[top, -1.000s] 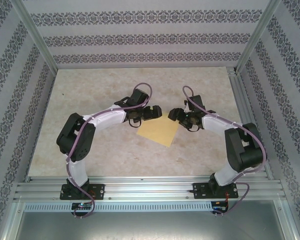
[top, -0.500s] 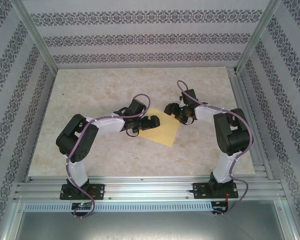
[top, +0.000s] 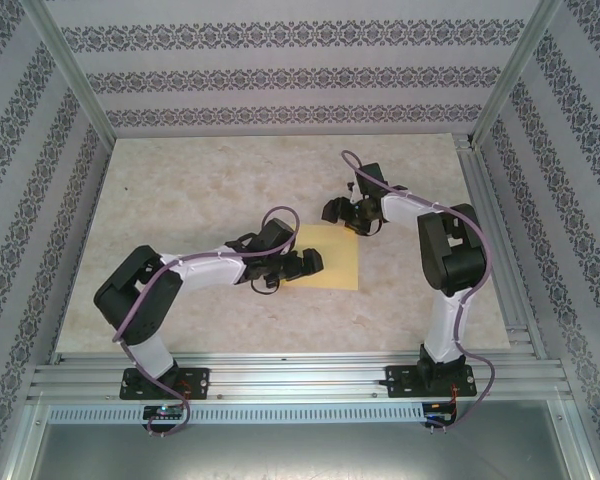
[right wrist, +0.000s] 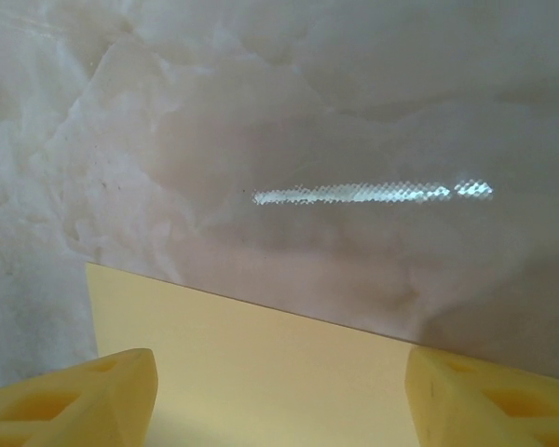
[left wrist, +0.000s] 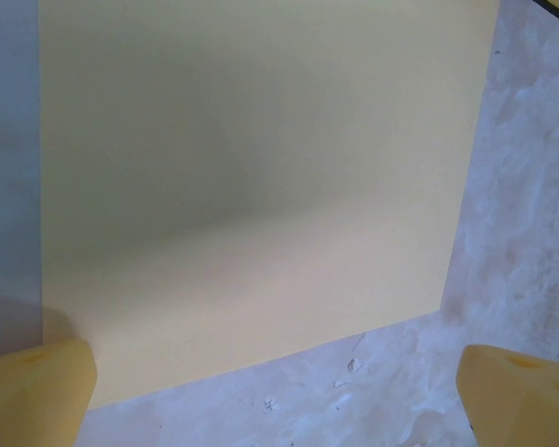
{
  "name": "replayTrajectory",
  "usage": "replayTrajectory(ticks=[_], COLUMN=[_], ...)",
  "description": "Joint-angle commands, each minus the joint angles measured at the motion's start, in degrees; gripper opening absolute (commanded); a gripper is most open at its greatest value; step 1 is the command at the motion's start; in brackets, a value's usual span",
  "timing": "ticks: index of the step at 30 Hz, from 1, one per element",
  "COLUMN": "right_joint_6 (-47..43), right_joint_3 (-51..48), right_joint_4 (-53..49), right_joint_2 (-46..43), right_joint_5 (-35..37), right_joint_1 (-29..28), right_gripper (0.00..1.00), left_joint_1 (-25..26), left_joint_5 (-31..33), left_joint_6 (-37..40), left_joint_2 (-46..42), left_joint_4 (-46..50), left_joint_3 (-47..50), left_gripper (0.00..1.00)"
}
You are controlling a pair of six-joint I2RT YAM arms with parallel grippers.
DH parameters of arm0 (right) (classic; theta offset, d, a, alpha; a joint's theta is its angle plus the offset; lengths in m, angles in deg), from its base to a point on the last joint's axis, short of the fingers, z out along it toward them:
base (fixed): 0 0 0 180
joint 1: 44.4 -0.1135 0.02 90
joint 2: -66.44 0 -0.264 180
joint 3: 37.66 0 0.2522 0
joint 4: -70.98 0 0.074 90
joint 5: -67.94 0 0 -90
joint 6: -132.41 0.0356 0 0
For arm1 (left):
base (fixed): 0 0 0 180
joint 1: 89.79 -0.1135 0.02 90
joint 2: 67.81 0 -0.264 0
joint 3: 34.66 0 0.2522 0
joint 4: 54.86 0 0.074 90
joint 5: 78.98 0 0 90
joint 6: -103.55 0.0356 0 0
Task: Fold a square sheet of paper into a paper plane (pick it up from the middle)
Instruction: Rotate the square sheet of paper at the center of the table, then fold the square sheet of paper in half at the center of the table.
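In the top view, the square sheet of paper (top: 338,260) lies flat on the table (top: 180,190), unfolded, its edges nearly square to the table's.

The left gripper (top: 308,264) hovers over the sheet's 9 o'clock edge with its fingers (left wrist: 37,382) spread wide and nothing between them. The sheet's middle lies toward 3 o'clock from it.

The right gripper (top: 338,212) sits at the sheet's 12 o'clock edge, also spread and empty.

We judge the left arm nearer the middle. Being square, the sheet offers no long axis to align to.
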Motion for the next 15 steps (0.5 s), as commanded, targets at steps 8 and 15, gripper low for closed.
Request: replayTrajectory(ticks=[8,15], right_joint_6=[1.49,9.85], right_joint_3=[5.86,9.38], right_joint_4=[-24.34,-30.01], right_joint_2=[-8.59,-3.41], right_joint_5=[29.41,33.51], right_joint_1=[-11.87,-18.95], right_gripper=[0.81,0.87], left_joint_1=[-7.22,-17.18], left_joint_5=[18.93,19.74], left_joint_6=[4.22,9.13], left_joint_2=[-19.86,-26.99], left_joint_4=[8.48,9.56], left_joint_3=[5.72,9.44], left_gripper=[1.0,1.0])
